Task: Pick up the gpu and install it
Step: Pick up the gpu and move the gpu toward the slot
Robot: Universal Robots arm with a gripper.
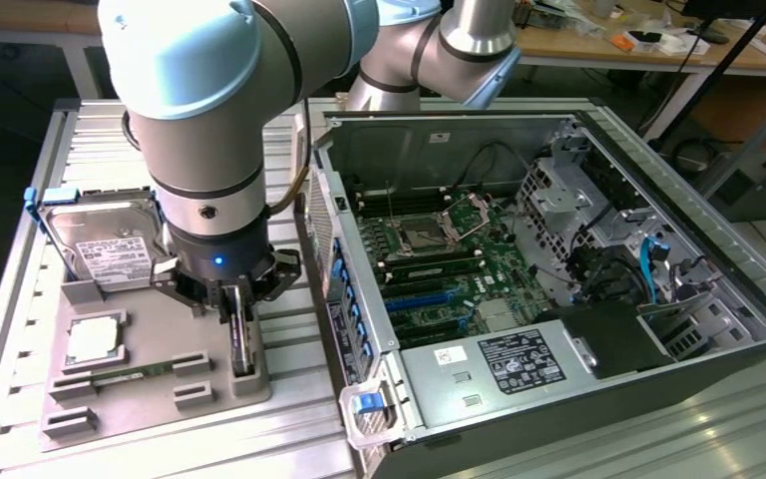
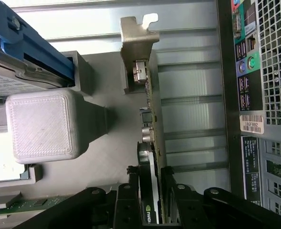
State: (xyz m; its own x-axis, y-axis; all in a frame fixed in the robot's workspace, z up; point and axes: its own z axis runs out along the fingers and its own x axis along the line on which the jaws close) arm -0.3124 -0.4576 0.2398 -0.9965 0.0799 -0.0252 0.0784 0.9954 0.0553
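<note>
Re gpu: stands on edge, seated in the slotted holder at the corner of the grey fixture tray nearest the case. Not lifted clear, as far as can be judged. Runs its long axis toward and away from the exterior camera, roughly parallel to the near wall of the computer case. Comes edge-on in the wrist view: dark cooler face one side, board the other. Ends in the silver bracket, at the end away from the fingers.

Re gripper: sits straight above the card with no sideways offset to make up. Straddles the top edge, closing line across the thin dimension and square to the long axis. Shows partly closed in the wrist view, with a finger laid against each flat face and no gap visible either side. Reads as a clamp on the gpu; cannot tell how firm.

Outward: places the hard drive upright at the tray's far end, well apart from the card. Puts the case just beside the tray on the exterior view's right, open side up, motherboard exposed.
</note>
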